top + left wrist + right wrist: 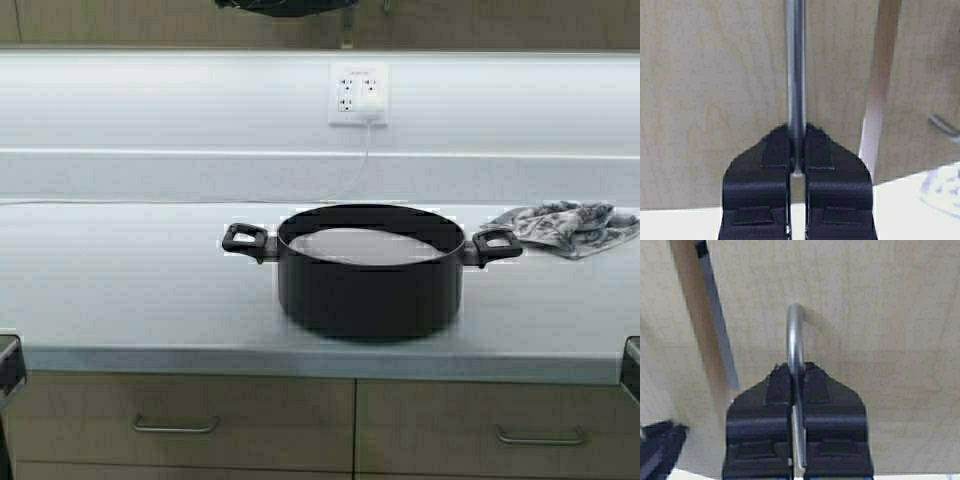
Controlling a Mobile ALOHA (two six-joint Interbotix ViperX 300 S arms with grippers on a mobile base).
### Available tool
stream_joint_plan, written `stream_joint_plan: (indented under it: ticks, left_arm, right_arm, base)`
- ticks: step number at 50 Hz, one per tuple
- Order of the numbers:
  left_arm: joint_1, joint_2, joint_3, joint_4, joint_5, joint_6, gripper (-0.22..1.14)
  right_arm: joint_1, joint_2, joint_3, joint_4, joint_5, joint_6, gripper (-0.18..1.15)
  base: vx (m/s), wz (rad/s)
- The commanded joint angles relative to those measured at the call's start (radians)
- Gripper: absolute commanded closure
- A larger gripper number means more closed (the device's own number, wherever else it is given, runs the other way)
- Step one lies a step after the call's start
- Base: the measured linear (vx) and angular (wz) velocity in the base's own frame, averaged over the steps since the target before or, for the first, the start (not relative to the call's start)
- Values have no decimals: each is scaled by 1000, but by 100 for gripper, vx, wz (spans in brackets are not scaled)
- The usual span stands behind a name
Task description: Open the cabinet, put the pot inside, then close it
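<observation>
The opening step is in hand. Nearest the wrist cameras, the left gripper (798,150) pinches a slim brushed-steel handle (796,65) on a tan wood-grain cabinet door (715,100), and the right gripper (797,390) pinches the curved steel handle (795,340) of the other door (880,340). A pale gap beside the left door suggests it may be slightly ajar. Next, both doors likely need swinging outward. Farther off, the wide, low matte-black pot (370,290) sits on the smooth pale countertop (120,290), near a crumpled patterned cloth (570,225).
</observation>
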Motion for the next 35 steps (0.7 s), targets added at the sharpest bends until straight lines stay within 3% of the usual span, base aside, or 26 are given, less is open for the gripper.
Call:
stream_joint_plan:
  ticks: [1,18,35]
  left_arm:
    - [8,-123,52,2,40,-2,89]
    - [25,-304,210,32,144,5,89]
    - [87,-443,341,40,202,6,89]
  right_arm:
    - [-8,-94,32,2,29,2,91]
    - [-20,-255,179,-18,129,2,91]
    - [-146,-380,281,-67,334,3,91]
  base:
    - [0,0]
    - [-2,-1]
    - [-6,-2]
